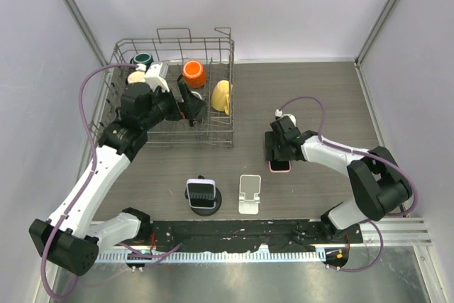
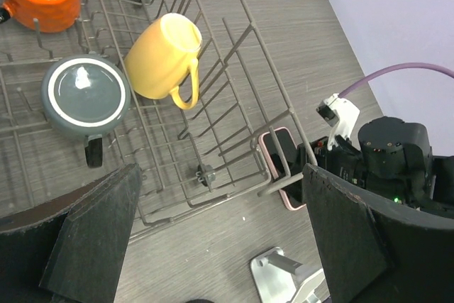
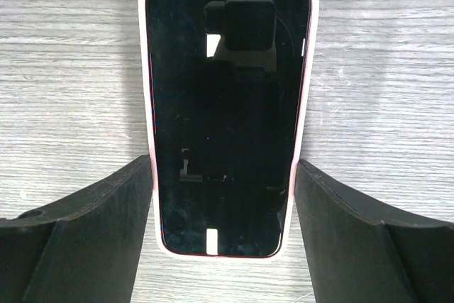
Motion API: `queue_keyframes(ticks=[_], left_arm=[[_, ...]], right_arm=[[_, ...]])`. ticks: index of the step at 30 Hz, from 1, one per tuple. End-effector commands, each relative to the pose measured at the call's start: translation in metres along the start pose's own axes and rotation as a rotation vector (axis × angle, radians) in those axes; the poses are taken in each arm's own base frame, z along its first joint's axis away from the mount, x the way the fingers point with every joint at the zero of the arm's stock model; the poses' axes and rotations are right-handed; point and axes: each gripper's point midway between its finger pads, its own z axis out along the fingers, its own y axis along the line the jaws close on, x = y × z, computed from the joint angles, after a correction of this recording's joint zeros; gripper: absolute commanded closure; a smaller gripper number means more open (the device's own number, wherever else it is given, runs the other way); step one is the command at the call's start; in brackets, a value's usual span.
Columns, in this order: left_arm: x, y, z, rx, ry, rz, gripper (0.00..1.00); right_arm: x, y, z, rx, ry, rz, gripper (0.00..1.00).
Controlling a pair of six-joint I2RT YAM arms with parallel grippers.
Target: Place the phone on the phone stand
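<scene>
A phone with a black screen and a pink case (image 3: 225,104) lies flat on the wooden table, right of centre in the top view (image 1: 280,166). My right gripper (image 3: 223,196) is low over it, with one finger (image 3: 106,218) against each long edge of the case, and is opening. The empty silver phone stand (image 1: 249,194) stands near the front edge, left of the phone; it also shows in the left wrist view (image 2: 284,278). My left gripper (image 2: 220,246) is open and empty, high over the front right corner of the dish rack (image 1: 174,136).
The wire dish rack (image 2: 234,54) holds an orange mug (image 1: 194,72), a yellow mug (image 1: 221,95), a dark lidded cup (image 2: 85,95) and other items. A black round stand (image 1: 204,202) with a purple phone sits left of the silver stand.
</scene>
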Motion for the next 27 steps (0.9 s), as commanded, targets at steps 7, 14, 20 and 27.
queue_keyframes(ticks=[7,14,20,27], left_arm=[[-0.054,-0.046,-0.021,0.104,-0.057,-0.108,0.0],[-0.054,-0.031,-0.016,0.045,-0.068,-0.03,0.0],[-0.042,-0.025,-0.003,0.07,-0.072,0.023,0.0],[-0.027,-0.017,-0.011,0.062,-0.074,0.053,0.0]], right_arm=[[-0.057,0.013,0.008,0.064,-0.063,0.01,0.18],[-0.06,0.018,0.012,0.068,-0.016,-0.024,0.14],[-0.078,0.011,0.001,0.095,-0.072,-0.034,0.13],[-0.115,0.02,0.013,0.108,-0.072,-0.024,0.13]])
